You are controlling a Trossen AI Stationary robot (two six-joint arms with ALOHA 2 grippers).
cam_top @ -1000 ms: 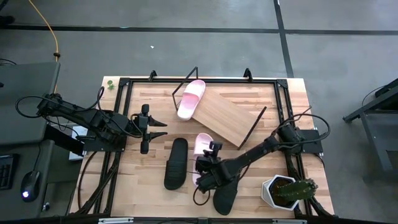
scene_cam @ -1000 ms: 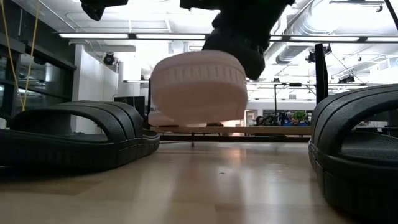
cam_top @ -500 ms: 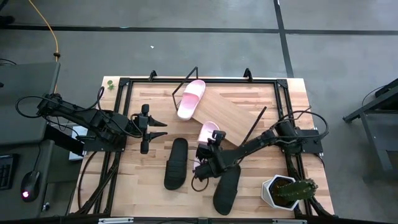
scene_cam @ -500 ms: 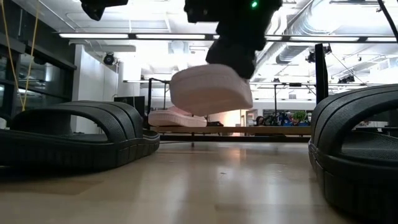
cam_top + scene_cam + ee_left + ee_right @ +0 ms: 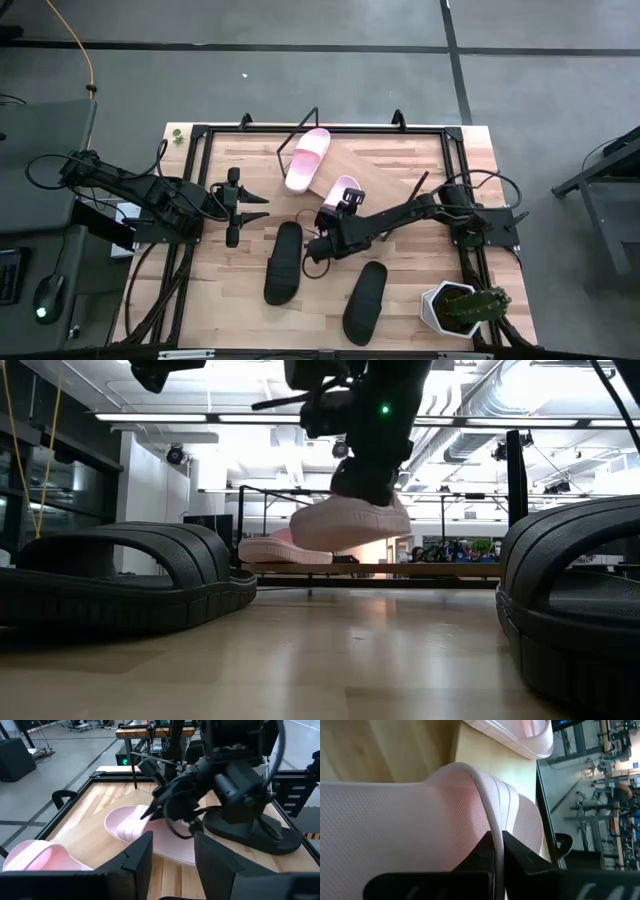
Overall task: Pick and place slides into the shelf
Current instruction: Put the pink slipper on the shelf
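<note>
My right gripper (image 5: 348, 202) is shut on a pale pink slide (image 5: 335, 196) held over the near left edge of the tilted light-wood shelf (image 5: 375, 185). The slide also shows in the low view (image 5: 350, 525) and the left wrist view (image 5: 132, 826). The second pink slide (image 5: 307, 158) lies on the shelf's far left end. Two black slides (image 5: 283, 262) (image 5: 365, 300) lie sole down on the table. My left gripper (image 5: 245, 207) is open and empty at the table's left middle; its fingers show in its own wrist view (image 5: 172, 855). My right gripper pinches the pink slide's broad strap at its edge (image 5: 492, 822) between the two fingers, one finger on the strap's inner side and one on its outer side. The fingers come from the table's near side. The slide is lifted clear of the table, slightly tilted.
A white pot with a cactus (image 5: 460, 308) stands at the near right corner. A black frame (image 5: 200, 135) runs around the tabletop. The shelf's thin black wire legs (image 5: 295, 135) stick up at its ends. Bare wood lies between the two black slides (image 5: 380, 650).
My right gripper has carried the pink slide from between the two black slides toward the table's far edge, up to the shelf's near edge. The slide has stayed clear of the table and has turned from steeply tipped to nearly level.
</note>
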